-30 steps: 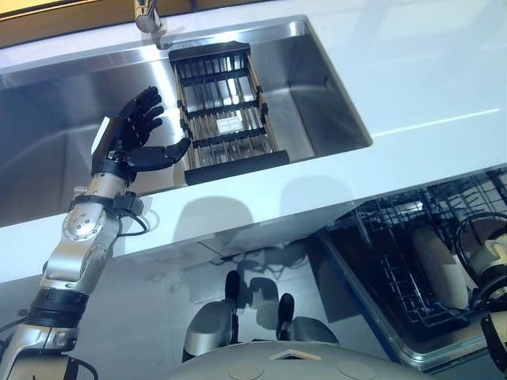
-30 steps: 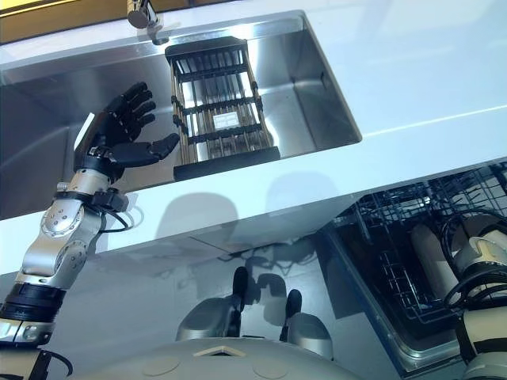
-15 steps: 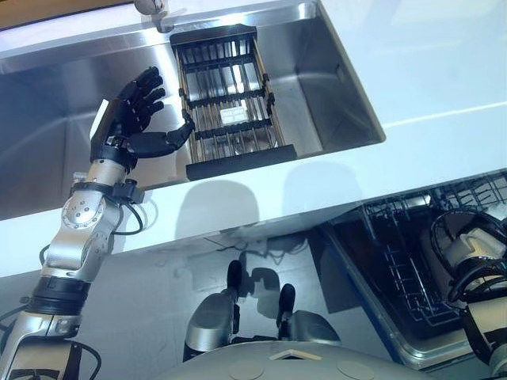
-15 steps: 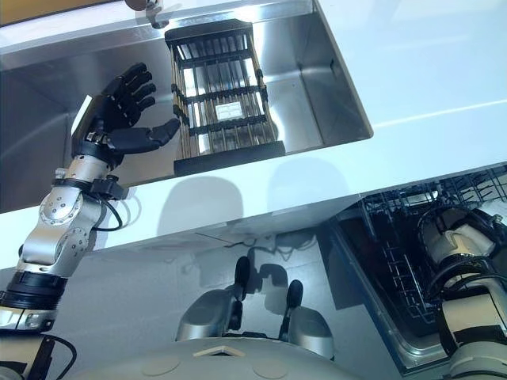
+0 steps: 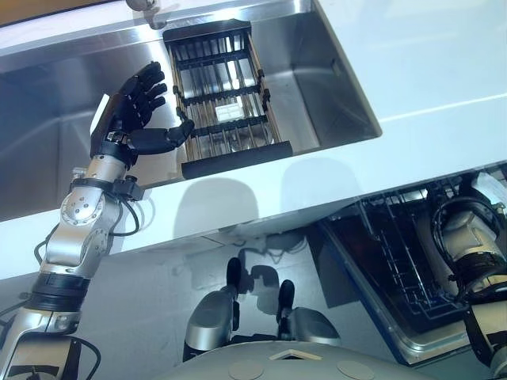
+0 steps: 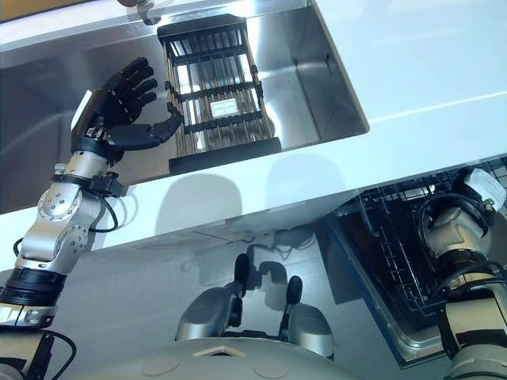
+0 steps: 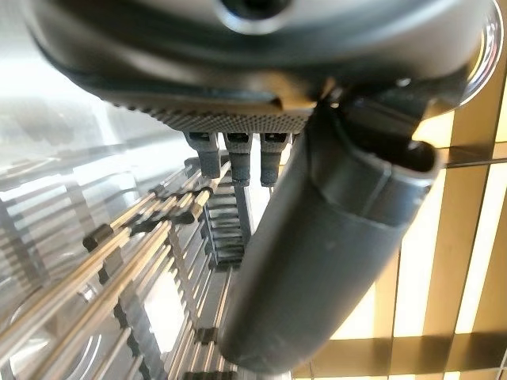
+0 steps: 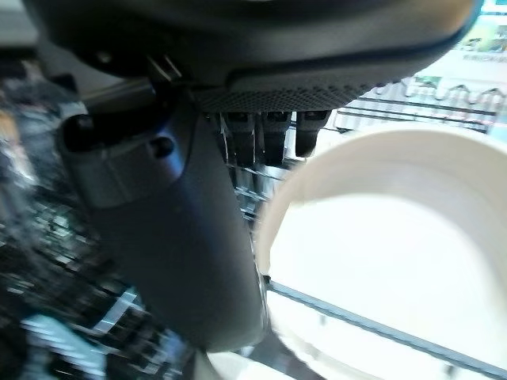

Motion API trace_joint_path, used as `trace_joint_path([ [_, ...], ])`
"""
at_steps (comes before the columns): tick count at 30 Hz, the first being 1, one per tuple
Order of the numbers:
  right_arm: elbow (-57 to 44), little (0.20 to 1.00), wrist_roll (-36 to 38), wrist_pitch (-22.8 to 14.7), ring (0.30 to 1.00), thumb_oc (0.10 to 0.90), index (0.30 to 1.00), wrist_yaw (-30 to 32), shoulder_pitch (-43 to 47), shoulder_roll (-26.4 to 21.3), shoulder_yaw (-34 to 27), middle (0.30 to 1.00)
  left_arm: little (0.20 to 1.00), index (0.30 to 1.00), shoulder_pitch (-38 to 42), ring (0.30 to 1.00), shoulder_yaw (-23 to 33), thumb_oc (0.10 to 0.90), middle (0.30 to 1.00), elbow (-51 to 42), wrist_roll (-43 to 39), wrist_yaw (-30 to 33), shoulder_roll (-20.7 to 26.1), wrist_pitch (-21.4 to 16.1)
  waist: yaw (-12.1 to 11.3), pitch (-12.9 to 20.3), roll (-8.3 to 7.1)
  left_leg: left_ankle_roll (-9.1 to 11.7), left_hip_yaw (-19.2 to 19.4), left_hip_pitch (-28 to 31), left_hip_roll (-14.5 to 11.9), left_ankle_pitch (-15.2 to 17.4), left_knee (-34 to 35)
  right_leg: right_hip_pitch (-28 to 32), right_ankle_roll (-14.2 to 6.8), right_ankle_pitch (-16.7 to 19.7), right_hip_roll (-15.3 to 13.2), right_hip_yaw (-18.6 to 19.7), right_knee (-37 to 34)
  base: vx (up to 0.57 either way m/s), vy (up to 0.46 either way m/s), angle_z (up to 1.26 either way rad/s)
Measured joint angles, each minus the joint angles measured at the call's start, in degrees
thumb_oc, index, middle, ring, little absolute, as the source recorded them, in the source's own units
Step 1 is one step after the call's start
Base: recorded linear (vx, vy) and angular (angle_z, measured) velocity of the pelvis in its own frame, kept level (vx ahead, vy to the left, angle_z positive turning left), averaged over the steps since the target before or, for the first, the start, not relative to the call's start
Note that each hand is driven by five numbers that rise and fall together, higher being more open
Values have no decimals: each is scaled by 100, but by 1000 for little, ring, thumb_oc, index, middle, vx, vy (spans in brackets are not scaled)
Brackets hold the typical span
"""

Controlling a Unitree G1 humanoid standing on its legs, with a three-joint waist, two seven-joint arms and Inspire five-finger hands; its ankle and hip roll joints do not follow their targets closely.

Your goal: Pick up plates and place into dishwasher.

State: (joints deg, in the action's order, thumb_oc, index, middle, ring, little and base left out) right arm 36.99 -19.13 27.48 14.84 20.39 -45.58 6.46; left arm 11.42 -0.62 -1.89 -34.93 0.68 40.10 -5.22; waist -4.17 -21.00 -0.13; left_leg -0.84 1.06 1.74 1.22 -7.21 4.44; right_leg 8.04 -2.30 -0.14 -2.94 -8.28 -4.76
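A cream plate stands among the wires of the dishwasher rack, seen close in the right wrist view. My right hand reaches into the rack under the counter's edge; its thumb lies along the plate's rim and its fingers are straight past it, curled round nothing. My left hand hovers open over the sink, its thumb pointing at the black wire dish rack that spans the basin. The rack's bars run past the left hand's fingers and carry no plate.
The white counter runs along the sink's front and right. The open dishwasher sticks out below it at the lower right. A faucet stands at the sink's far edge.
My right arm has pushed down and further into the dishwasher rack, now covering the plate seen standing there before. The left hand has stayed by the dish rack. The camera shifted slightly.
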Motion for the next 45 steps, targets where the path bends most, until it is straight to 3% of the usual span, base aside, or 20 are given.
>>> trace_joint_path([
  [5,-397,900,0,-44,900,800,900,15,-550,2,-624,900,900,900,-150,900,54,800,900,-15,10,1,-12,-2,36,-2,-7,-20,105,107,4,39,13,41,1,2,-17,119,30,20,57,-12],
  [9,-720,900,0,-96,900,800,900,30,-903,2,-1089,900,900,900,-275,900,109,800,900,-15,15,-4,-44,-2,207,1,-11,-31,181,183,-3,49,16,50,-1,2,-23,186,84,2,62,-12],
  [22,-2530,900,-5,-107,900,800,900,207,-1604,296,-1735,900,900,900,-464,900,292,800,900,-71,23,11,-360,-5,595,45,-26,-52,367,308,-20,74,31,28,-5,4,-25,393,180,-32,66,-8],
  [24,-2772,900,424,-269,900,800,900,511,-1655,456,-1872,900,900,900,-474,900,292,800,900,-71,31,17,-454,-6,625,90,-30,-55,415,355,-22,80,59,30,-6,4,-22,456,183,-50,73,-15],
  [25,-2941,378,875,-414,453,278,453,722,-1684,618,-2003,453,900,900,-486,900,291,800,900,-70,41,18,-537,-6,670,166,-40,-58,433,357,-20,94,60,27,-7,3,-25,469,180,-74,63,-7],
  [26,-2997,200,1020,-463,300,100,300,788,-1699,669,-2024,300,900,900,-488,900,291,800,900,-70,44,18,-573,-7,700,196,-48,-58,442,357,-19,98,58,26,-8,3,-26,471,180,-74,71,-6],
  [30,-3236,200,2120,-1220,300,100,300,1215,-1907,1326,-2278,300,900,900,-669,900,294,800,900,-68,136,14,-708,-118,779,443,-139,-43,594,364,-22,140,60,-30,-11,1,-16,590,176,-43,84,-15],
  [34,-3307,200,2751,-1945,300,100,300,1355,-2170,1760,-2414,300,900,900,-798,900,297,800,900,-63,139,27,-820,-266,893,533,-134,-55,693,368,-27,165,64,-62,-37,18,-32,645,171,-5,84,-13],
  [42,-3310,200,4070,-3453,300,100,300,1395,-2317,2498,-2337,300,900,900,-941,900,309,800,900,121,279,154,-1185,-370,1113,704,11,-49,871,433,-14,251,68,-80,-89,52,-63,817,179,-11,67,-12],
  [45,-3311,200,4075,-3937,300,100,300,1878,-2321,2506,-2337,300,900,900,-949,900,295,800,900,125,292,192,-1241,-378,1110,747,78,-52,873,435,-18,249,67,-78,-88,52,-60,817,177,9,47,-1],
])
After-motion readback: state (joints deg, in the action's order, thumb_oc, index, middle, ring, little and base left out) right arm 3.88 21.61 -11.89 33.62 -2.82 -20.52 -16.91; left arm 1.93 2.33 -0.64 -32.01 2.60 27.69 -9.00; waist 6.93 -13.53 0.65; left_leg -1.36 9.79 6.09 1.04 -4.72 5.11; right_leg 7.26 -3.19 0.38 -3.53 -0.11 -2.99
